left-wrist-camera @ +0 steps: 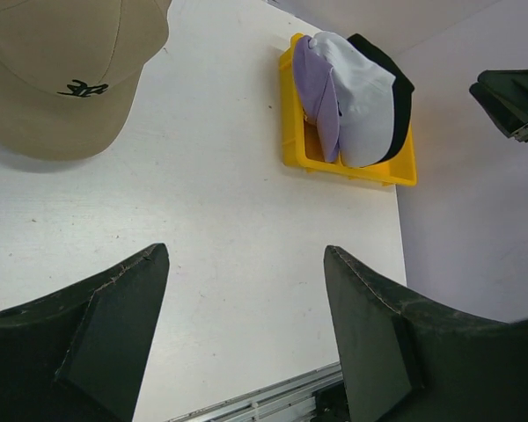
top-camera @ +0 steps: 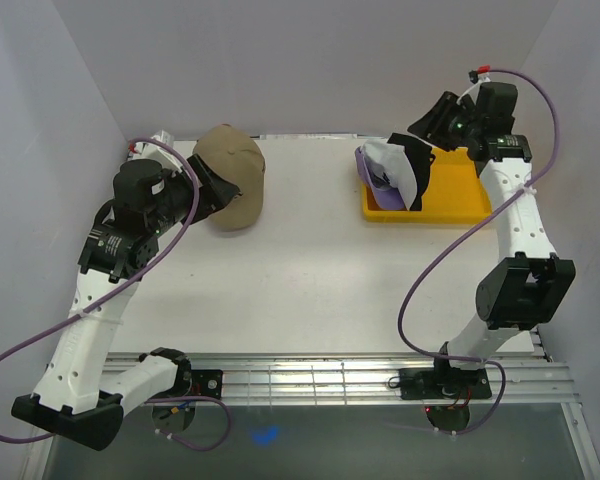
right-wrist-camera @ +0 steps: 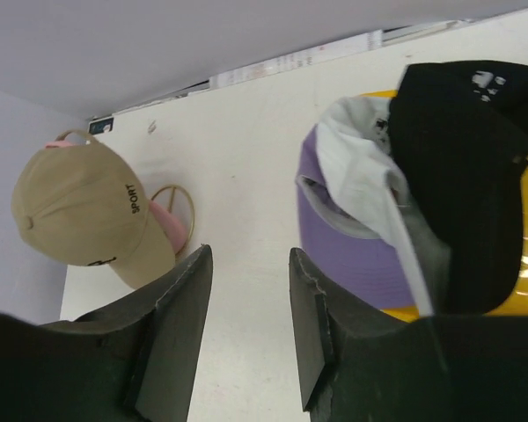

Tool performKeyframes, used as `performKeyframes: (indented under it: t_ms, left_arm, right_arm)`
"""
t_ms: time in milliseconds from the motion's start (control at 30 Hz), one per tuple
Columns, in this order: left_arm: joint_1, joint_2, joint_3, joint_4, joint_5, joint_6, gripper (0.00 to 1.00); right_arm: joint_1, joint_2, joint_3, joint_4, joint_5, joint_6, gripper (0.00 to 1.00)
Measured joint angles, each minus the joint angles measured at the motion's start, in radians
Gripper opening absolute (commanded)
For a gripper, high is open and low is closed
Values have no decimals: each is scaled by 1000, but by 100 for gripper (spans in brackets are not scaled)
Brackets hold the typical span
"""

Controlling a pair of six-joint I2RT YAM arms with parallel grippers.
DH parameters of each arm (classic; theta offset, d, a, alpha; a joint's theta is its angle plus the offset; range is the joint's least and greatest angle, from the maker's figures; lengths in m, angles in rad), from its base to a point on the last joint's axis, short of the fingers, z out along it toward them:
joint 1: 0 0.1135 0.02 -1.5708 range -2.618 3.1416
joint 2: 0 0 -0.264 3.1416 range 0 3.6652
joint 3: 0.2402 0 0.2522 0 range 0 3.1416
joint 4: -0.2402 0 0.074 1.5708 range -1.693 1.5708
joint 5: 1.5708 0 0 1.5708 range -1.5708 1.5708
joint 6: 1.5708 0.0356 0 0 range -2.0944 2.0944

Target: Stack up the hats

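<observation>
The tan hat (top-camera: 235, 178) sits at the back left of the table, on top of a pink hat whose edge shows in the right wrist view (right-wrist-camera: 165, 225). The purple hat (top-camera: 377, 180), white hat (top-camera: 392, 165) and black hat (top-camera: 417, 170) stand nested on edge in a yellow tray (top-camera: 450, 200). My left gripper (top-camera: 218, 190) is open and empty, high above the table. My right gripper (top-camera: 427, 128) is open and empty, above the tray's far side behind the black hat (right-wrist-camera: 466, 167).
White walls enclose the table on the left, back and right. A metal rail (top-camera: 320, 375) runs along the near edge by the arm bases. The tray (left-wrist-camera: 295, 141) sits close to the right wall.
</observation>
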Motion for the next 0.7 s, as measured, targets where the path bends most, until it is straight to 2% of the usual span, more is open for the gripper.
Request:
performKeyframes:
  t_ms: [267,700]
  left_arm:
    - [0,0,-9,4,2,-1,81]
    - [0,0,-9,5,9,-2,81]
  right_arm:
    - [-183,28,-76,-59,-28,-15,45]
    - [-172,101,-142,-82,-24,-49,46]
